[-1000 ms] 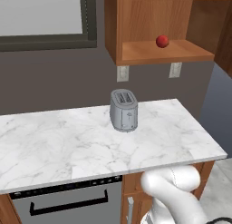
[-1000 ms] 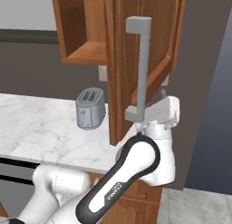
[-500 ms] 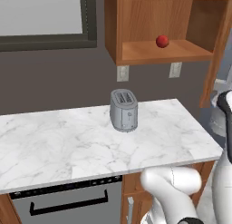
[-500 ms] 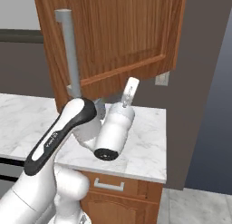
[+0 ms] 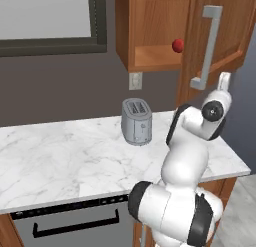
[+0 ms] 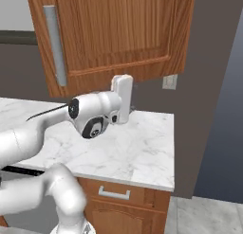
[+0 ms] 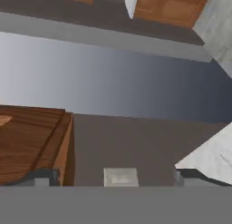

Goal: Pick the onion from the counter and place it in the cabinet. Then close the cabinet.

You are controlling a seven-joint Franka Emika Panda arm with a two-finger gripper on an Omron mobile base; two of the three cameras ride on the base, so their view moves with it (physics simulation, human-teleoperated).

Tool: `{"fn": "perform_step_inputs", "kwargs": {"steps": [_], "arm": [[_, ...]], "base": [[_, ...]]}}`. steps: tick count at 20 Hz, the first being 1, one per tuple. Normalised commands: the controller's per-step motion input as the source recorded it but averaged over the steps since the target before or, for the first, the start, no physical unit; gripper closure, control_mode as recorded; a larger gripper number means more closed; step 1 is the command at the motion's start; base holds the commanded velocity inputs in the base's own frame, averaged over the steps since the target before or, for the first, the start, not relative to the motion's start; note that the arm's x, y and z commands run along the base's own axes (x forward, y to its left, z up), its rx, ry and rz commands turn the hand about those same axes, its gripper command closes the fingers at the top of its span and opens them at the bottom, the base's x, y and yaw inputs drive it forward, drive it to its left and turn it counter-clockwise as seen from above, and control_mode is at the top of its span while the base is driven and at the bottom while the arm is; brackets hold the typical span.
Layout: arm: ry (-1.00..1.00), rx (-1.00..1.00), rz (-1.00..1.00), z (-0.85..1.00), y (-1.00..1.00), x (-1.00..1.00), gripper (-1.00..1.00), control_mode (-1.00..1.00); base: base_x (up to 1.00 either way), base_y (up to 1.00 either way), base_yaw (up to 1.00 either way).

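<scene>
The onion [image 5: 177, 45] sat on the lower board of the cabinet [image 5: 150, 31], up and to the left of the hand [image 5: 224, 81] in the left base view, well apart from it and touching nothing but the wood beneath. The cabinet door [image 5: 220, 36] stood partly swung over the opening, its long grey bar handle [image 5: 207, 46] hanging just beside the hand, slightly above and to the left; whether the hand touched the door could not be told. In the right base view the door [image 6: 114, 39] faced the camera almost square, the bar handle [image 6: 54, 43] well to the left of the hand [image 6: 123, 98], which pointed toward the wall just under the door's lower edge. In the hand view both dark fingertips [image 7: 43, 177] rose far apart at the bottom, so the hand was spread and held nothing. Ahead of it lay the grey wall, a pale outlet plate [image 7: 120, 177] between the tips, the wooden door edge [image 7: 34, 141] to one side and a corner of the marble bench [image 7: 213, 157] to the other. Below and left of the hand a grey toaster [image 5: 136, 121] stood upright on the bench [image 5: 60, 156].
</scene>
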Motion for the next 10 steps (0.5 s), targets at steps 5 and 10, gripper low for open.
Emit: {"fn": "perform_step_inputs", "kwargs": {"steps": [5, 10], "arm": [[0.49, 0.00, -0.24, 0.88, -0.06, 0.68, -1.00, -1.00], [0.40, 0.00, 0.01, 1.00, -0.35, 0.46, -1.00, -1.00]], "base": [[0.00, 0.00, 0.00], [0.00, 0.00, 0.00]]}}
